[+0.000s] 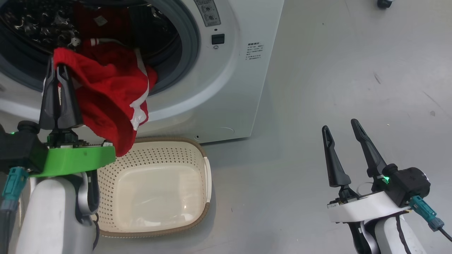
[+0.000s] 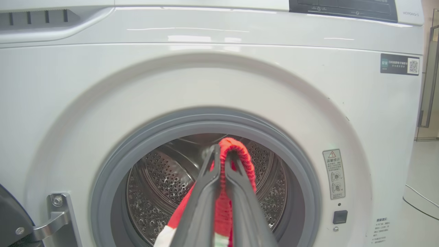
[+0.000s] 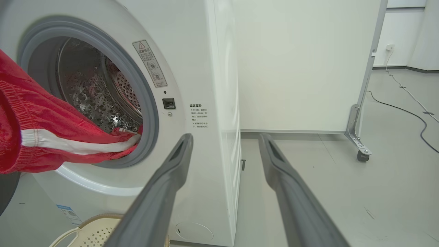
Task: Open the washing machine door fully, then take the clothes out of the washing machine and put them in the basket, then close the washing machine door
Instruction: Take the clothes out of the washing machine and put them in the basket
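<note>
The washing machine [image 1: 240, 70] stands with its round port uncovered. Red clothes [image 1: 109, 95] with white stripes spill out over the grey gasket and hang down above the cream basket [image 1: 207, 173] on the floor. My left gripper [image 1: 58, 67] is shut on a fold of the red clothes [image 2: 240, 152] in front of the drum. A dark edge of the washing machine door [image 2: 10, 219] shows swung aside by the hinge. My right gripper [image 1: 339, 125] is open and holds nothing, high over the floor to the right of the machine [image 3: 219, 68].
A white partition panel [image 3: 301, 68] on castors [image 3: 362, 156] stands behind the machine. A black cable [image 3: 404, 109] trails over the grey floor at the right. The basket's rim [image 3: 99, 219] shows just below the port.
</note>
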Robot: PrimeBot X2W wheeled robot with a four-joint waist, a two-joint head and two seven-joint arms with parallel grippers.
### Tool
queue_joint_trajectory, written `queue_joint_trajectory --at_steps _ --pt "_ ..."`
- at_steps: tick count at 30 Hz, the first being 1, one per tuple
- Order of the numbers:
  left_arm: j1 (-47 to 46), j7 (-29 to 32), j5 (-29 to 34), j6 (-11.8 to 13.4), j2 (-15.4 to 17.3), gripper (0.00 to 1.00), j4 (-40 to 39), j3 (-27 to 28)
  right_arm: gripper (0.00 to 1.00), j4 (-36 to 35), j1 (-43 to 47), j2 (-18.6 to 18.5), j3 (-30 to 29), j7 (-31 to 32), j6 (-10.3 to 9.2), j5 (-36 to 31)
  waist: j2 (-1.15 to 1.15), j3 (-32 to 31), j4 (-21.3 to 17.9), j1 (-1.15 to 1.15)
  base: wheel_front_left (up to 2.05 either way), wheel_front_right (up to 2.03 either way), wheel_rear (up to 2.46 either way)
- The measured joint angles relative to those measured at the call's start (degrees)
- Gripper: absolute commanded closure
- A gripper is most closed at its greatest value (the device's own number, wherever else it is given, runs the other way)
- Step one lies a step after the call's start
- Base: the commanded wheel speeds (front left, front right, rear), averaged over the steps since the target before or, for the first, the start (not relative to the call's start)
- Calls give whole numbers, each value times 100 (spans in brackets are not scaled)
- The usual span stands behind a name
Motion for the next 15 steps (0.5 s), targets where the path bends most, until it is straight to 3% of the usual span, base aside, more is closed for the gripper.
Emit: queue_joint_trajectory --at_steps 15 --pt "1019 1 8 76 -70 100 12 -145 0 -159 114 0 101 0 24 -2 0 8 136 0 0 0 0"
